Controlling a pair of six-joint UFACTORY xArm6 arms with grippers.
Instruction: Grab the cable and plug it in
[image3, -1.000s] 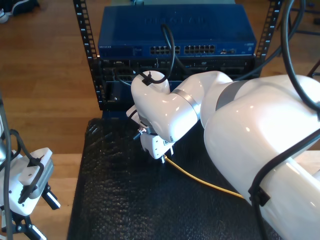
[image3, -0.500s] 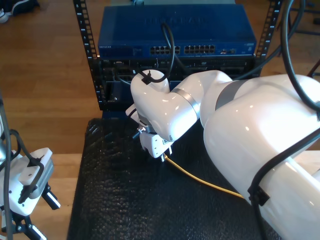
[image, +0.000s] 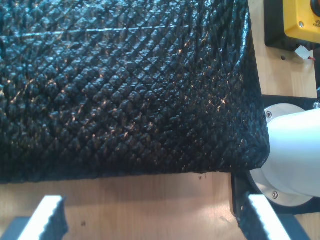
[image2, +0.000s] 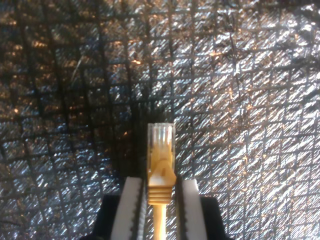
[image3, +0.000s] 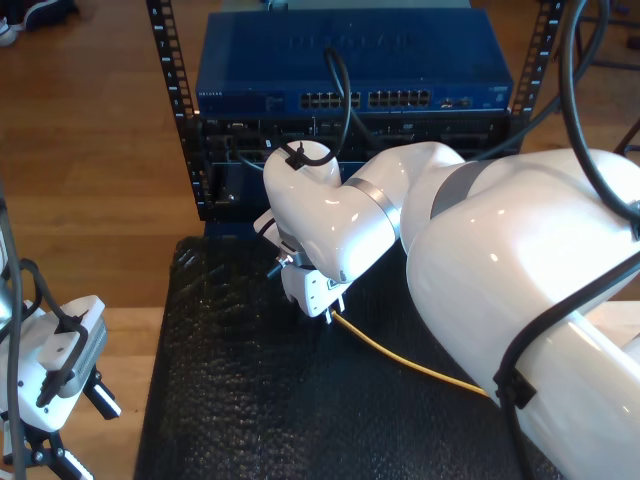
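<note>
The cable (image2: 161, 150) is yellow-orange with a clear plug at its tip, which points out past the fingers (image2: 131, 205) over the black mat. My second gripper (image2: 160, 207) is shut on the cable's yellow boot. In the exterior view my second gripper (image3: 315, 295) hangs low over the mat (image3: 230, 400), and the cable (image3: 400, 362) trails from it toward the exterior view's right, under the arm. My first gripper (image: 155, 220) is open over bare wood by the mat's edge, holding nothing. It sits at the exterior view's lower left (image3: 95, 395).
A blue network switch (image3: 350, 55) with rows of ports (image3: 365, 100) sits in a black rack behind the mat, with the arm's black cable looping in front of it. A white arm base (image: 295, 150) and a yellow box (image: 302, 20) lie near my first gripper.
My second gripper, with the cable in it, has shifted slightly toward the exterior view's right. The first arm has not moved.
</note>
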